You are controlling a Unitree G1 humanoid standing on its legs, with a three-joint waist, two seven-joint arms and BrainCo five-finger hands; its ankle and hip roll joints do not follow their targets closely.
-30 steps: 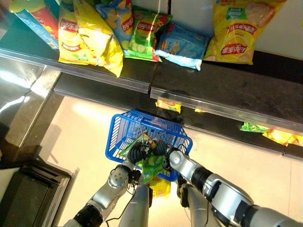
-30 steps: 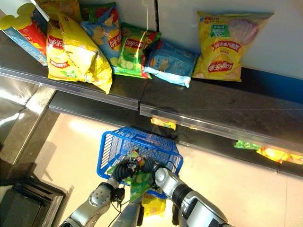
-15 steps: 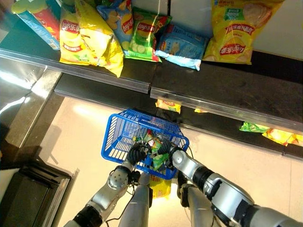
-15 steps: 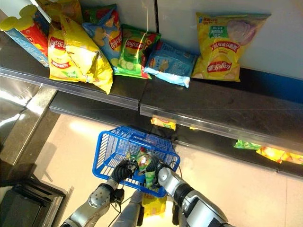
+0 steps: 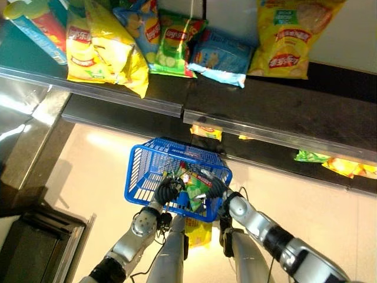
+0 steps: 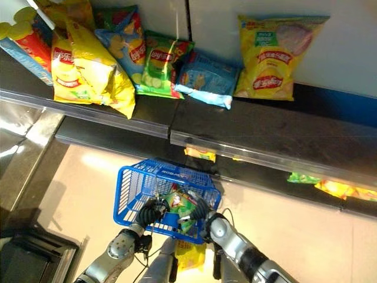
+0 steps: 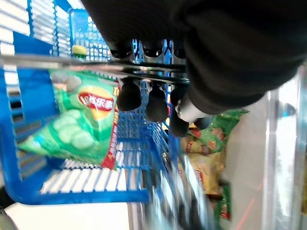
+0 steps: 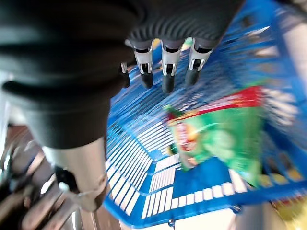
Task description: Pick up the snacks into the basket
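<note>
We see a basket of glossy blue plastic lattice with a thin bright metal handle. The green snack bag in it is shiny crinkled foil, as are the bags on the matt dark shelf, which has a polished metal edge.

Retail aisle: dark shelving on a pale floor.

An upper dark shelf with a metal front edge runs across the scene, backed by a white wall panel. A lower shelf sits beneath it, in shadow. The cream floor is glossy and carries a bright glare patch near the shelf base. A reflective metal fixture stands at the left.
</note>
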